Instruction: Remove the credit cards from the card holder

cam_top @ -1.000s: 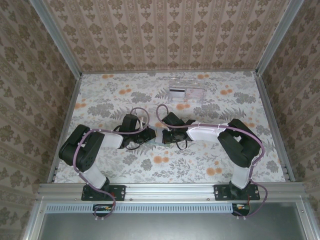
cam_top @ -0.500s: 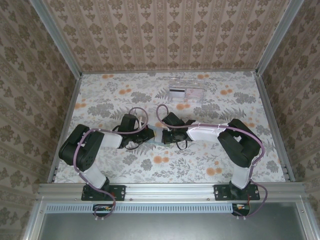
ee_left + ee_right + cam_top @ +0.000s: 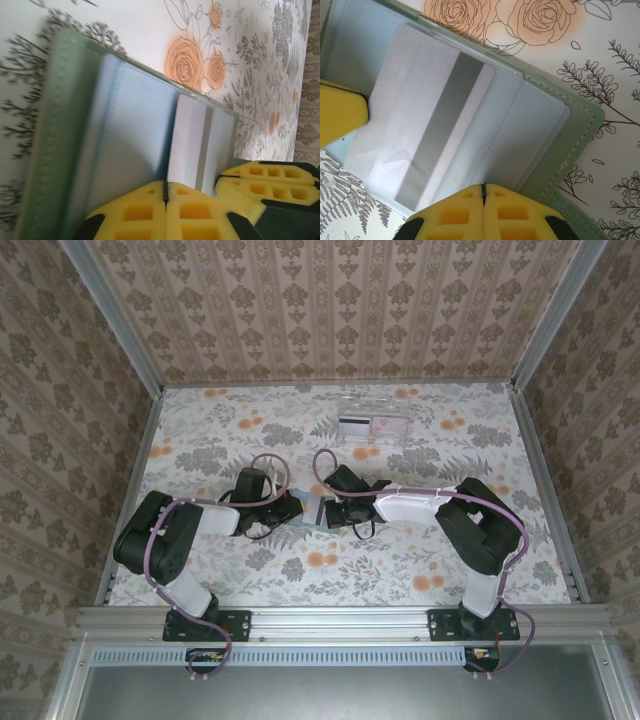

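Observation:
The card holder (image 3: 312,511) lies open on the flowered table between the two arms, green outside (image 3: 50,150) and blue-grey inside (image 3: 540,125). A pale credit card (image 3: 420,110) with a grey stripe sticks partway out of a slot pocket. In the left wrist view this credit card (image 3: 187,145) runs edge-on into the seam of my left gripper (image 3: 165,189), which is shut on it. My right gripper (image 3: 482,191) is shut on the holder's near edge, and its yellow fingers (image 3: 265,182) show at the holder's corner. From above, the left gripper (image 3: 296,508) and the right gripper (image 3: 326,512) meet at the holder.
A clear plastic tray (image 3: 404,430) with cards lying in it stands at the back centre of the table. Metal rails (image 3: 130,490) and patterned walls close in the table on the left, right and back.
The left gripper has closed fully on the card. The left arm has drawn back a little to the left. The right arm and the holder have stayed put.

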